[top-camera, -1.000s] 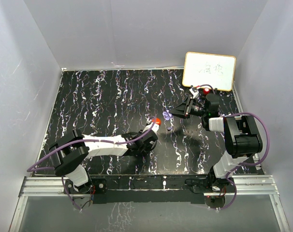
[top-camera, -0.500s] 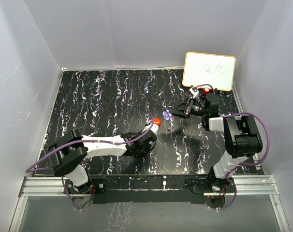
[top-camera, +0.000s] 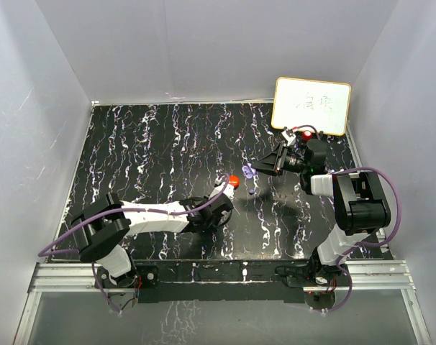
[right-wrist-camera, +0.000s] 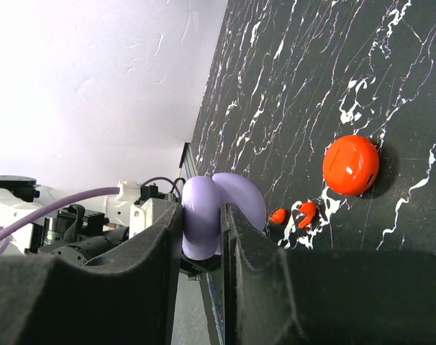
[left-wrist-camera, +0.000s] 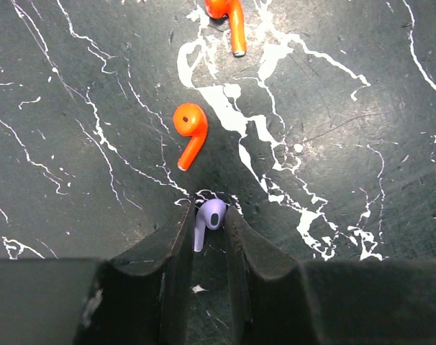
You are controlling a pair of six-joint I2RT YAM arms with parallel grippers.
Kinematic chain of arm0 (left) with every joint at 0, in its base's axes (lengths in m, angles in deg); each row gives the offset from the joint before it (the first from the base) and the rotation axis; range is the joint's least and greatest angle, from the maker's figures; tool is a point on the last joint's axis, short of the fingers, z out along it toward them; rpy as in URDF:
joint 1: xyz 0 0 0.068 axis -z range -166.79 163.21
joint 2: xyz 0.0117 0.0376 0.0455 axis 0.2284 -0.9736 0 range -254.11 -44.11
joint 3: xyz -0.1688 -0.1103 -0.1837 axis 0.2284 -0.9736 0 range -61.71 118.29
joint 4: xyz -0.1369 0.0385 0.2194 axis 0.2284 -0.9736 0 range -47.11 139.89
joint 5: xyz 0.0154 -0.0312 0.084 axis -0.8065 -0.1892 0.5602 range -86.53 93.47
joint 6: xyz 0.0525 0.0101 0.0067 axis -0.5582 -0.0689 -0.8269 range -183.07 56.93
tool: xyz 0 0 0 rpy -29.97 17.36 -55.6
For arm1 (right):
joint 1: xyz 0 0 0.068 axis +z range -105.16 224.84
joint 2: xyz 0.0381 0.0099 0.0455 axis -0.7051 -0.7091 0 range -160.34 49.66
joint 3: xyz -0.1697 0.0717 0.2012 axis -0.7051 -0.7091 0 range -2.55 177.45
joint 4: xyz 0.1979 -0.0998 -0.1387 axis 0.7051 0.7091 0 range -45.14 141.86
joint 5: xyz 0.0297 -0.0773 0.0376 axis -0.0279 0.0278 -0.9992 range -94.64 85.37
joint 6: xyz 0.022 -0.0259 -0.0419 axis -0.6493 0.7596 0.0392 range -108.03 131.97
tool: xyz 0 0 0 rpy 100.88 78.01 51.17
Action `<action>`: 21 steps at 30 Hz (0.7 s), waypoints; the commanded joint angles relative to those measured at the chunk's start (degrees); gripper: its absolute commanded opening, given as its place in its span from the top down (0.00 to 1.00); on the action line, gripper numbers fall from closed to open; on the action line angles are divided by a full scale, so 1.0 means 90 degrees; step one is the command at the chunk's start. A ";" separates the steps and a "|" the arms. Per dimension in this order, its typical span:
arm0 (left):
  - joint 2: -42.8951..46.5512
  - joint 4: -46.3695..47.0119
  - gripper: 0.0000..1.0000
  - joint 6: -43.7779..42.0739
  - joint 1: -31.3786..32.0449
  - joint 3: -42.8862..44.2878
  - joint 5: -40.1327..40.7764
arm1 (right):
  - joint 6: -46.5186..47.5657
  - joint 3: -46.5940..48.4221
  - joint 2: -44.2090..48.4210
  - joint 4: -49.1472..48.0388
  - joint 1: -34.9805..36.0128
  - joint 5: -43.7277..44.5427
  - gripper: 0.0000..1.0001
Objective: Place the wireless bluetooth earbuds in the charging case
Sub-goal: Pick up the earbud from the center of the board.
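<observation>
Black white-veined marble tabletop (top-camera: 146,144).
Mid-table, left gripper (left-wrist-camera: 209,208) jaws flank a small lavender plastic earbud (left-wrist-camera: 212,215), grip I cannot tell; just right of the middle, right gripper (right-wrist-camera: 201,215) jaws clamp a raised round lavender case (right-wrist-camera: 239,198).

Both arms are made of white shells and black joint blocks, the left arm (top-camera: 160,218) and the right arm (top-camera: 358,205) alike. A thin purple cable (top-camera: 398,208) runs along each one. A small red light (top-camera: 306,134) glows near the right wrist. The left gripper (left-wrist-camera: 209,215) has matt black, wedge-shaped fingers (left-wrist-camera: 167,259).
</observation>
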 commanded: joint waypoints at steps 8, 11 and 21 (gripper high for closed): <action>-0.0216 -0.0646 0.90 0.0493 -0.0305 0.0249 0.0351 | 0.0008 0.0013 0.0200 -0.0372 -0.0028 -0.0080 1.00; -0.0257 -0.0784 0.87 0.0641 -0.0397 0.0301 0.0423 | 0.0007 0.0002 0.0191 -0.0379 -0.0030 -0.0078 1.00; -0.0119 -0.0767 0.89 0.0745 -0.0593 0.0155 0.0334 | 0.0006 -0.0012 0.0181 -0.0401 -0.0031 -0.0085 1.00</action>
